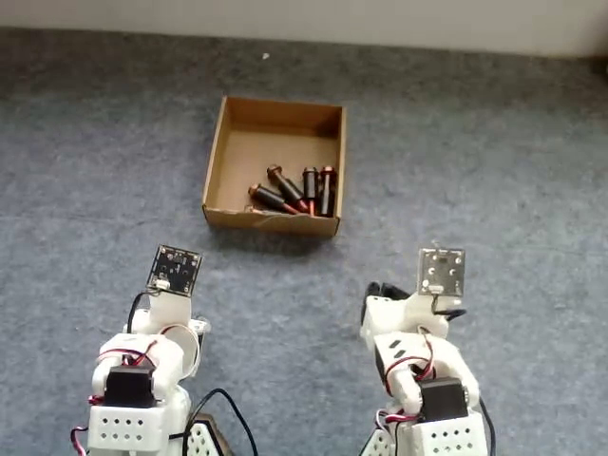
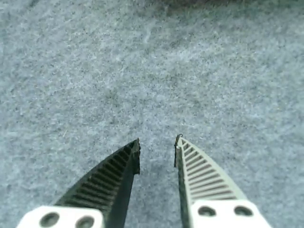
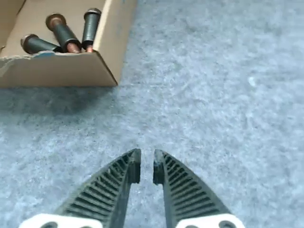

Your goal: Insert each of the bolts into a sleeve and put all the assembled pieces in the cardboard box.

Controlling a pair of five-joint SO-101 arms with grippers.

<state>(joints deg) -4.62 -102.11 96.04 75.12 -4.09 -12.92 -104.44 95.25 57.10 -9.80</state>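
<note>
The cardboard box (image 1: 214, 171) sits on the grey carpet at the middle of the high view. Several dark bolt-and-sleeve pieces (image 1: 294, 193) lie in its near right corner. My left gripper (image 2: 157, 142) hangs over bare carpet, open by a small gap, holding nothing. My right gripper (image 3: 147, 154) is shut to a narrow slit and empty. It stands short of the box's near right corner (image 3: 57, 71), where three of the pieces (image 3: 64, 35) show inside. Both arms are drawn back at the near edge, the left arm (image 1: 161, 323) and the right arm (image 1: 418, 323).
Grey carpet (image 1: 475, 171) covers the whole work surface. A pale wall strip (image 1: 380, 19) runs along the far edge. Cables (image 1: 223, 404) trail near the left arm's base.
</note>
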